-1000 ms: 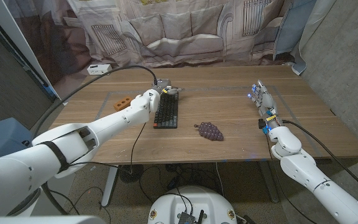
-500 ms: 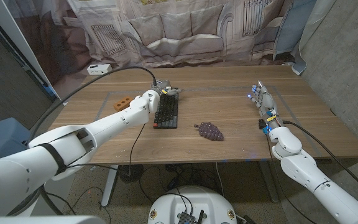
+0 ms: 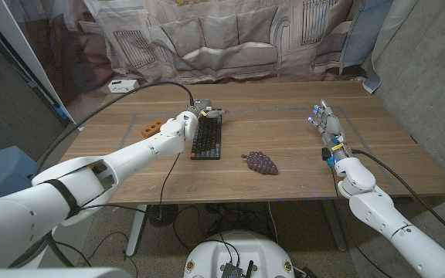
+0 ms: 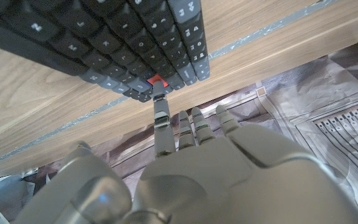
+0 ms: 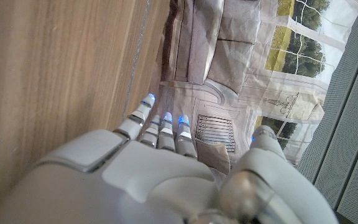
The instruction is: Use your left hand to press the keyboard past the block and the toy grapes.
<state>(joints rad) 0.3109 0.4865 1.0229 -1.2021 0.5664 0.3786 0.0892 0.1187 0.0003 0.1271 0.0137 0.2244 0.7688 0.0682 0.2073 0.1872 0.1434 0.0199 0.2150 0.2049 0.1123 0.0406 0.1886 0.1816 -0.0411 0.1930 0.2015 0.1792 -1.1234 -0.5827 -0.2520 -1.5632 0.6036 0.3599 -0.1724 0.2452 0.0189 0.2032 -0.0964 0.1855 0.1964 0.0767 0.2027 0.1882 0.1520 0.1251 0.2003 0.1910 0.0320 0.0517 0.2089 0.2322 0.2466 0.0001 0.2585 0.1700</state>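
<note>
One outstretched finger of the white robot left hand (image 4: 197,168) touches the small red key (image 4: 158,80) at the far corner of the black mechanical keyboard (image 3: 206,138), while the other fingers (image 4: 205,124) lie curled back beside it, holding nothing; this shows most plainly in the left wrist view. In the head view the left hand (image 3: 195,116) sits at the far end of the keyboard, which lies lengthwise on the brown wooden table (image 3: 284,185), inside a faint taped outline. Just to the robot's left of the keyboard, near the forearm, lies the orange rectangular block with dark holes (image 3: 151,127), and to the robot's right of the keyboard, nearer the table's front edge, lies the purple bunch of toy grapes (image 3: 260,162); neither touches the keyboard. The pressing step itself appears to be in hand, the reach past the block and the grapes looking finished, though whether the key is actually pushed down cannot be told from these views. The next move probably calls for a short, straight push through that fingertip, or a clean lift off if the press is complete, with the forearm kept clear of the block so it is not nudged. The white robot right hand (image 3: 327,123) stands well apart on the far right side of the table, fingers straight and held close together, gripping nothing, with blue lights at its fingertips (image 5: 165,117).
</note>
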